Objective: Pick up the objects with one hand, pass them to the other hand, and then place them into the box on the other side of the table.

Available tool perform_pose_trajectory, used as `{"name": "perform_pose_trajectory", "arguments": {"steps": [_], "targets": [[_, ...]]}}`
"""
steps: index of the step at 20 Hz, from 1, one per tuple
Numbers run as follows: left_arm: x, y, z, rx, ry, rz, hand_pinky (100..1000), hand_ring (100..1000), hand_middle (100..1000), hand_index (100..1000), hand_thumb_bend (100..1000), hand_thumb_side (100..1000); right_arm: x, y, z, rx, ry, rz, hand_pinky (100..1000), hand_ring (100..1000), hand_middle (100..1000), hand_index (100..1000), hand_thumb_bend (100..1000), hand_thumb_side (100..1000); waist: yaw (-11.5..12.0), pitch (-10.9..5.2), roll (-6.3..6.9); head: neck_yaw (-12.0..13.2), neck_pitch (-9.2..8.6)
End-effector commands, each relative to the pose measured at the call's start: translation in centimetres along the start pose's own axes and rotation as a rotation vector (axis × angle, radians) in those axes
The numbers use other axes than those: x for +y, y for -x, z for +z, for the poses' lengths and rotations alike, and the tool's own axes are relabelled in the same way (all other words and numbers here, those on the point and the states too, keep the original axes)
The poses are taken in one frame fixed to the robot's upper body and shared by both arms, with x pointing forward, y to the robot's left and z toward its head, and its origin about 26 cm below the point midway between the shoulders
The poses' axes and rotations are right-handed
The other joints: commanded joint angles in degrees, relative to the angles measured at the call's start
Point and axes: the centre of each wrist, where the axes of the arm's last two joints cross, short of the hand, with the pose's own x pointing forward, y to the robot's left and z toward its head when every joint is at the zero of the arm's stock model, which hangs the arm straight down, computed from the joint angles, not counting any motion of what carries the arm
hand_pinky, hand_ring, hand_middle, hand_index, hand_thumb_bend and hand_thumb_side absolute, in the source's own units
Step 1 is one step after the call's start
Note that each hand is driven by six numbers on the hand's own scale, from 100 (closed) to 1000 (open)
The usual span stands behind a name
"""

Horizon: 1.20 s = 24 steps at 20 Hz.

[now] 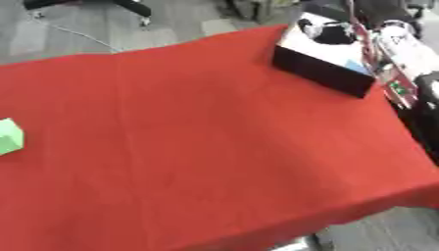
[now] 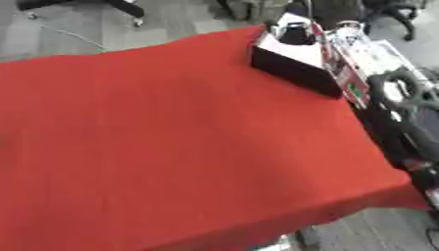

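A black box point(image 1: 322, 71) with a pale inside stands at the far right of the red table point(image 1: 206, 147), set askew. My right arm point(image 2: 403, 112) runs along the table's right edge up to that box. A dark blurred shape lies inside the box's far end. A light blue patch point(image 1: 354, 64) lies inside the box near its right wall; I cannot make out what it is. A light green box point(image 1: 9, 137) peeks in at the left edge in the left eye view. My left hand is in neither view.
Grey carpet floor surrounds the table. A chair base point(image 1: 129, 7) and a thin cable point(image 1: 77, 34) lie on the floor beyond the far edge. The table's front right corner point(image 2: 403, 191) drops off close to my arm.
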Motion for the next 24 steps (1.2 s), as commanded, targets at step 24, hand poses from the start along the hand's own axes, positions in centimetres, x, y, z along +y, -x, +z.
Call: {"name": "perform_pose_trajectory", "arguments": {"steps": [24], "targets": [[5.2,7.6,-8.2,0.222,0.622,-0.930,769,692,677,820,545,417,-0.6,-10.9,1.2,-0.392,0.124,-0.371,753,812,773,899,369,480,-6.0,-1.77,-0.45,14.2,-0.15]]}}
